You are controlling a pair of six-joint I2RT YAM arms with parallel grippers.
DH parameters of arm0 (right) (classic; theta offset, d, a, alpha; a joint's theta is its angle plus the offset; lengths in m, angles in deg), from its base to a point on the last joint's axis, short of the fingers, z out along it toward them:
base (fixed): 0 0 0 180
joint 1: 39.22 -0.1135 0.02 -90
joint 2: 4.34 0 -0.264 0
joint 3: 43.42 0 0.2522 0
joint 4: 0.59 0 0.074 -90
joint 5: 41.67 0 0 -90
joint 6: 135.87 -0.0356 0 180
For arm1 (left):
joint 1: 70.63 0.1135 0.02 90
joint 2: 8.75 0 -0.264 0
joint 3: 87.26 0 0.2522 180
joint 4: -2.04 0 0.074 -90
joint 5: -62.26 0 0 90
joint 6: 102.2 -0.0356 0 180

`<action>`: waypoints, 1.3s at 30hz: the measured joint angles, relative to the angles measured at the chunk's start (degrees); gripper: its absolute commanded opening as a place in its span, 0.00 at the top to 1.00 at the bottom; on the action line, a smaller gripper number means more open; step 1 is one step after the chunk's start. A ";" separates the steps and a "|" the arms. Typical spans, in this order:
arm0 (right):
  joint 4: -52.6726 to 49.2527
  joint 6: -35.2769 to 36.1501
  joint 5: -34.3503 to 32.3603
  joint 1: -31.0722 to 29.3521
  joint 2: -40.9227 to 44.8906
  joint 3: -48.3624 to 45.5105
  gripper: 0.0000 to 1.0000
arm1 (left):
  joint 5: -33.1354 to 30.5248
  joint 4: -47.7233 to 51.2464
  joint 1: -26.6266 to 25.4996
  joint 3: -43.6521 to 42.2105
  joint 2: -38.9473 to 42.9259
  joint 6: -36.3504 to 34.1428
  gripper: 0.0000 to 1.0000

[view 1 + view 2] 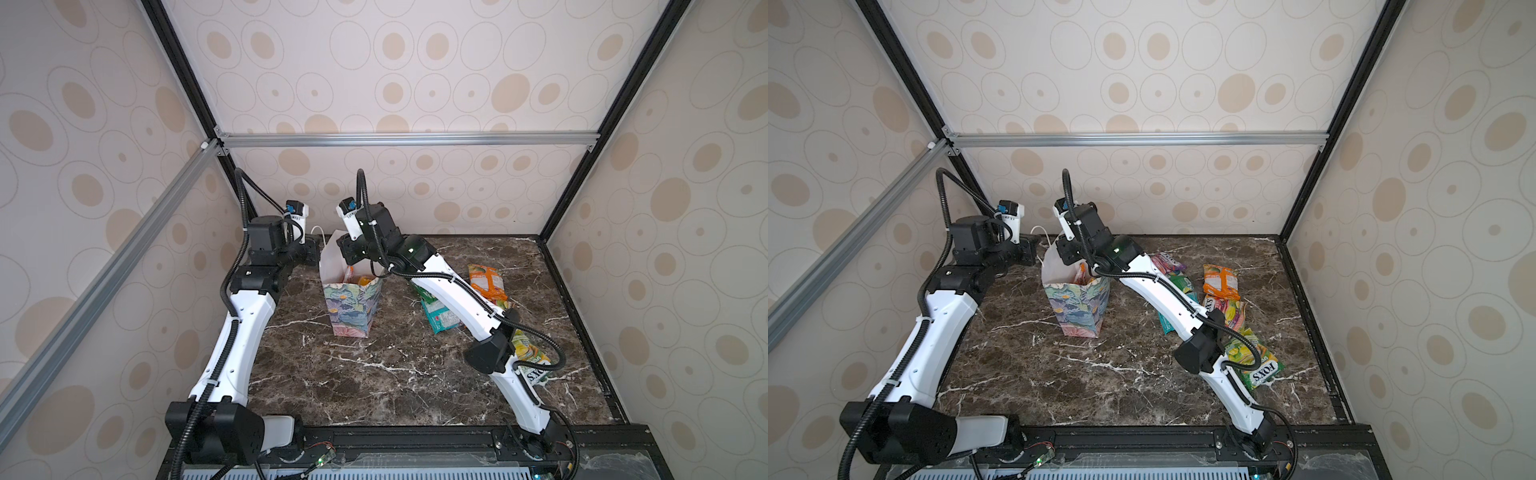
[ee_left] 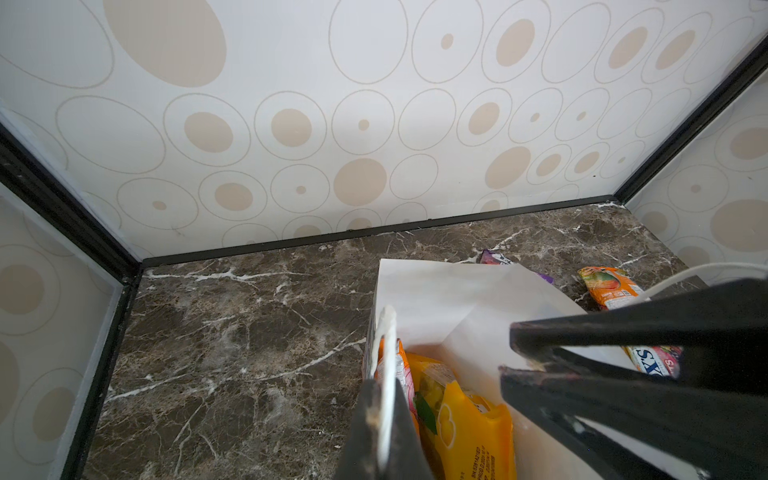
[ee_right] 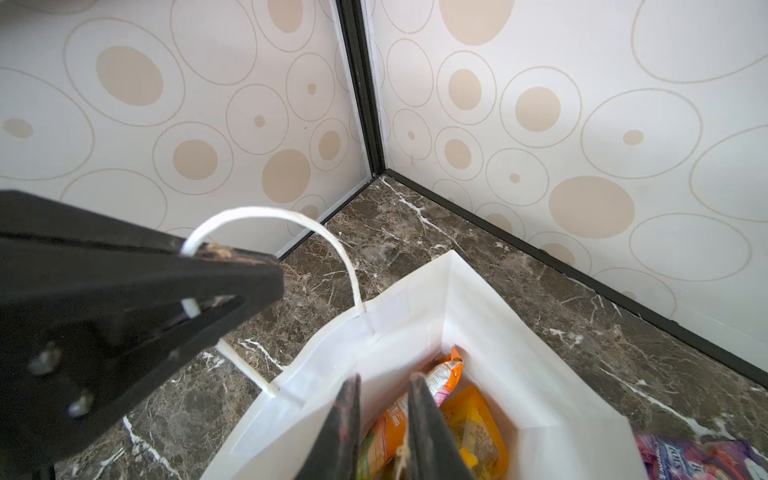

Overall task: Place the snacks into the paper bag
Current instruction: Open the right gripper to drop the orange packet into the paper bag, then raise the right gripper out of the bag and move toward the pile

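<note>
The paper bag (image 1: 353, 307) (image 1: 1081, 307) stands upright left of the table's middle, floral outside and white inside (image 3: 498, 332). My left gripper (image 2: 384, 399) (image 1: 312, 252) is shut on the bag's white cord handle (image 3: 332, 237) at the far left rim. Just above the bag's mouth, my right gripper (image 3: 384, 380) (image 1: 353, 257) is open with nothing between its fingers. An orange snack (image 3: 444, 372) and a yellow snack (image 3: 473, 419) (image 2: 469, 432) lie inside the bag. Several snacks lie on the table to the right: orange (image 1: 1221, 282), teal (image 1: 442, 318), pink-purple (image 1: 1165, 262), green-yellow FOX'S (image 1: 1258, 365).
The right arm's white forearm (image 1: 453, 299) stretches over the loose packets and hides parts of them. Patterned walls with black frame posts (image 3: 361, 104) close in the dark marble table (image 1: 374, 374) at the back and on both sides. The bag stands near the back left corner.
</note>
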 measured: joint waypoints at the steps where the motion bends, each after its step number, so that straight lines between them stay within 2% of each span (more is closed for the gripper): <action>1: -0.02 0.13 0.37 0.00 0.35 0.00 0.77 | 0.17 -0.02 0.00 0.00 0.00 0.00 0.99; 7: -0.09 1.64 1.64 -0.02 3.50 -0.02 0.79 | 0.98 -0.20 0.00 0.00 0.02 0.00 0.99; 13: -2.21 4.15 -0.17 -0.02 12.28 -4.96 0.79 | 1.88 -0.66 0.00 0.00 0.13 0.09 0.99; 16: -2.97 5.42 -3.04 -0.02 21.35 -13.20 0.78 | 2.78 -1.33 0.00 -0.13 0.24 0.52 0.98; 22: -0.59 5.79 -10.97 0.17 43.30 -37.29 0.77 | 3.65 -2.71 0.00 -0.87 0.44 1.31 0.99; 29: 0.20 0.15 -17.75 0.63 63.01 -62.03 0.73 | 3.34 -3.21 0.00 -1.29 0.70 1.53 0.99; 32: -2.27 -2.97 -19.78 0.63 67.98 -68.28 0.66 | 2.97 -3.19 0.00 -1.33 0.98 1.51 0.99; 34: -5.07 -5.07 -20.31 0.63 69.83 -71.49 0.65 | 2.97 -3.30 0.00 -1.53 1.25 1.51 0.99; 39: -11.17 -9.55 -20.04 0.63 69.57 -75.87 0.59 | 2.84 -3.19 0.07 -1.62 1.36 1.51 0.98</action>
